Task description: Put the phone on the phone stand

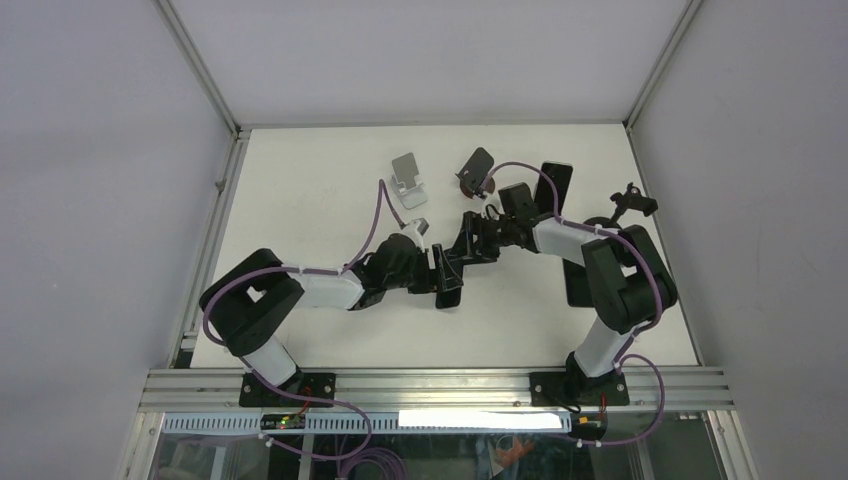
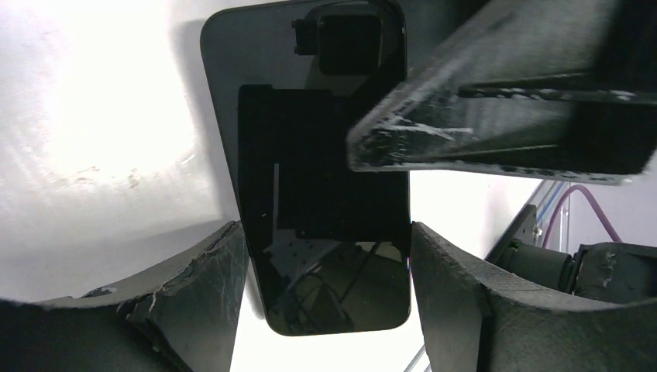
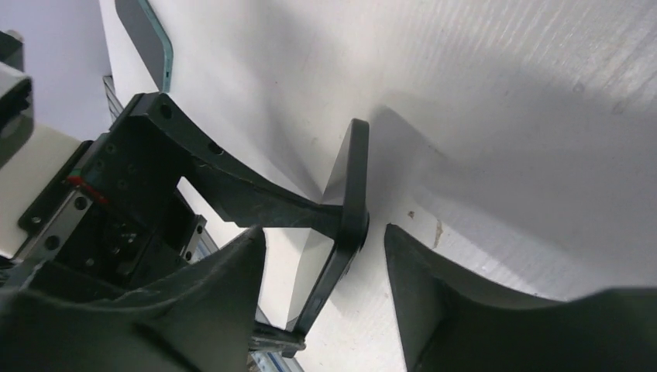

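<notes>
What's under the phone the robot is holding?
Just the white table shows around the phone, which the left hand grips by its edges. The spot right beneath is hidden by the phone's dark body, so I can't tell if it touches the table.

Left of the phone stand (image 1: 408,180) the table (image 1: 300,170) lies bare, an easy way in. Right of the stand a dark tilted holder (image 1: 477,172) sits near, with a black slab (image 1: 553,187) beyond. On the stand's near side the left arm (image 1: 330,288) and right arm (image 1: 555,238) meet, closing that approach.
</notes>
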